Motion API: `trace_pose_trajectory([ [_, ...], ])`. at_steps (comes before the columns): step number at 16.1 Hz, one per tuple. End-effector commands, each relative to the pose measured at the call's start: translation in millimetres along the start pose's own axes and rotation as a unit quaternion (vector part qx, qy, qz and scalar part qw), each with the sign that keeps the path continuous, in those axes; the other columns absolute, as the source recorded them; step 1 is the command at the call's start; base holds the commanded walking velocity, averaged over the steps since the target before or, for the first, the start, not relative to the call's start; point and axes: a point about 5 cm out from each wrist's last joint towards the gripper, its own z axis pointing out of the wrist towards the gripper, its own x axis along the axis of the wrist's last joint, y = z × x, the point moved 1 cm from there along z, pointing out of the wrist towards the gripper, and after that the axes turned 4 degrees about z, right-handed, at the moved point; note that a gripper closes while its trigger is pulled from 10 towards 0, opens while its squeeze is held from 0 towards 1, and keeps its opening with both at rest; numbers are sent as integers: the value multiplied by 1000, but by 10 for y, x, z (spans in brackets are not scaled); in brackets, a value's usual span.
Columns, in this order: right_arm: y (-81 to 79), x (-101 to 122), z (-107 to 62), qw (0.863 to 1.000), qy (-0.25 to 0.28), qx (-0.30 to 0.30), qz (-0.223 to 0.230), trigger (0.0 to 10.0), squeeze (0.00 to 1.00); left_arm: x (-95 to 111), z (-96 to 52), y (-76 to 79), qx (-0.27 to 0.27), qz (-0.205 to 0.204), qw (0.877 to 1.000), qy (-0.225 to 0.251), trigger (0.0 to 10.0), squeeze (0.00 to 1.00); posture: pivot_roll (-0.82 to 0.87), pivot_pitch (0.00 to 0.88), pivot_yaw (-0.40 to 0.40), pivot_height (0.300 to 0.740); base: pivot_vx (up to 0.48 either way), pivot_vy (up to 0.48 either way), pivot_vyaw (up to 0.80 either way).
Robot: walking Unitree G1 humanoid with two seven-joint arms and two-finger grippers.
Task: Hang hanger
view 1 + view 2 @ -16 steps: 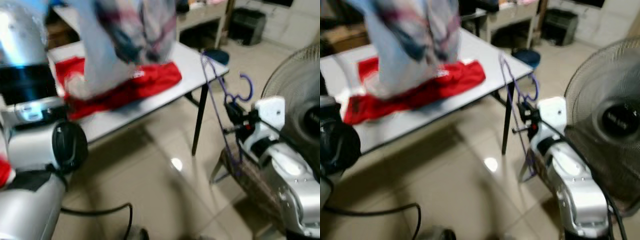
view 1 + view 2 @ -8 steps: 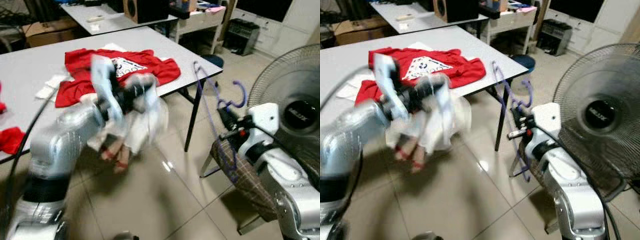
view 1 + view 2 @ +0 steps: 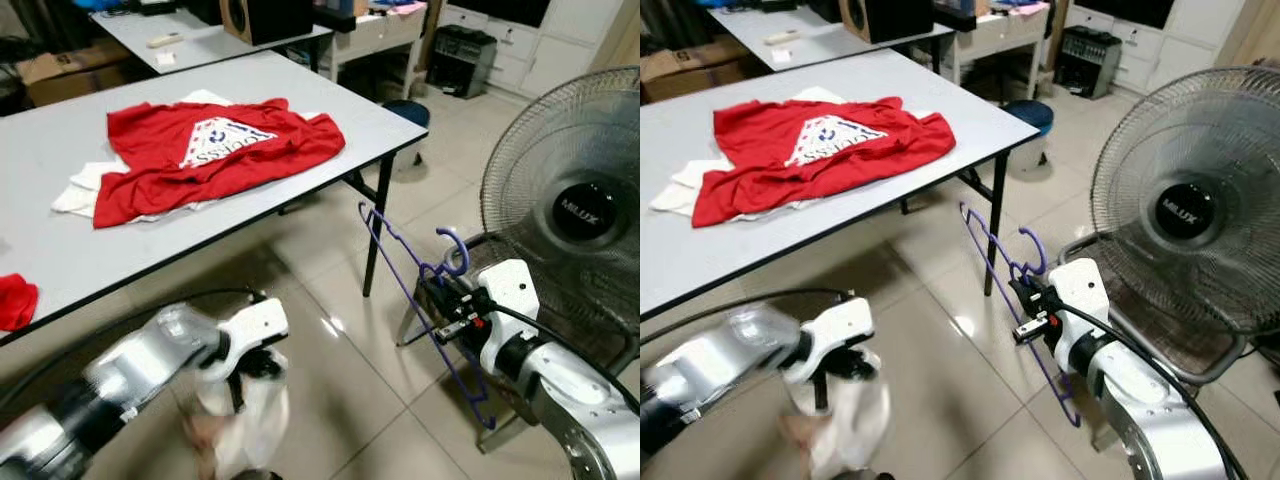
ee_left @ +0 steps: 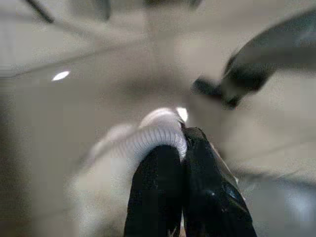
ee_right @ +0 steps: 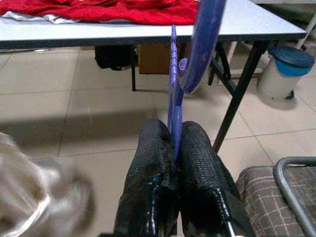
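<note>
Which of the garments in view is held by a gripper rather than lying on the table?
The pale whitish garment, pinched in the left gripper low over the floor; the red T-shirt lies spread on the grey table.

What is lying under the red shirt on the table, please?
Under the red shirt a white cloth sticks out at its edge on the table; the rest is covered.

We see a thin purple hanger (image 3: 420,300), tilted. Its hook points up. It hangs above the floor.
</note>
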Motion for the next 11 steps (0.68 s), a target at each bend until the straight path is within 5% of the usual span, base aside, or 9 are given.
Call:
trace_pose_trajectory([
  [1, -47, -7, -40, 1000, -8, 22, -12, 10000, 0, 32, -16, -146, 35, 41, 998, -22, 0, 0, -174, 0, 60, 740, 0, 0, 0],
  [5, -88, -301, -126, 990, -84, 92, -68, 10000, 0, 163, -146, -90, -116, 138, 983, -43, 0, 0, -169, 0, 97, 740, 0, 0, 0],
  [7, -44, -371, -84, 988, -99, 88, -84, 10000, 0, 8, -243, -182, -170, 217, 950, -149, 0, 0, -165, 0, 118, 740, 0, 0, 0],
  [10, -73, -364, -65, 989, -87, 88, -79, 10000, 0, 125, -210, -538, -42, 265, 947, -179, 0, 0, -169, 0, 139, 740, 0, 0, 0],
  [11, -127, -311, -72, 991, -61, 103, -57, 10000, 0, 385, -191, -687, 46, 230, 967, -96, 0, 0, -174, 0, 147, 740, 0, 0, 0],
])
